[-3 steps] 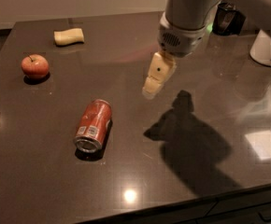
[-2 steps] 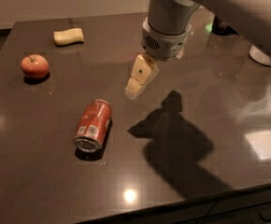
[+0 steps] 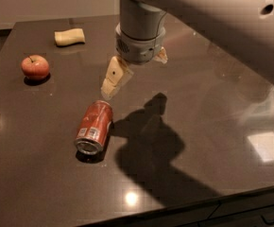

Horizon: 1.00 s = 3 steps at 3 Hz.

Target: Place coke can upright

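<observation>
Currently the coke can lies on its side on the dark, glossy table, not upright. Its silver end faces the near edge and its other end points away toward the far side. A white label patch shows on the red wall close to the silver end.

Just beyond the can's far end hang the jaws, carried by a grey wrist under the big pale arm that crosses above the can from the right. They stand spread apart and have hold of nothing. One cream finger slants down toward the can, its tip close to the can's far end but not around it. The second finger only peeks out past the wrist, further from the can. The nearer tip does not touch the can.

Right of the can, touching its side, the dark shadow of the wrist and arm spreads over the table.

Beyond the can and to its left sits a red apple, well apart from it. Further back than the apple lies a pale yellow block, near the table's far edge.
</observation>
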Tool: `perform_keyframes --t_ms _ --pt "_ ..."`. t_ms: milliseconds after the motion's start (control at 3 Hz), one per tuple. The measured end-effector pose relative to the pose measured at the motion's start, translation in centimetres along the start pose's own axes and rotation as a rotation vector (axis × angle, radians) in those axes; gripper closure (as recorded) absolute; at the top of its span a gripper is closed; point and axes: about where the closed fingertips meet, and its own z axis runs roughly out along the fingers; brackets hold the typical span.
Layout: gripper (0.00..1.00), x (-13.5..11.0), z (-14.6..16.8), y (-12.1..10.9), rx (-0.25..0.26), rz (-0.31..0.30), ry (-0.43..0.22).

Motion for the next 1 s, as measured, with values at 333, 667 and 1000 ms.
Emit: perform_keyframes --t_ms 333,667,1000 --pt "0.00 -1.1 0.2 1.6 0.007 0.046 0.002" --pt "0.00 -2.0 0.5 2.9 0.026 0.098 -0.001" --pt "0.00 -2.1 0.5 2.9 0.027 0.099 -0.001"
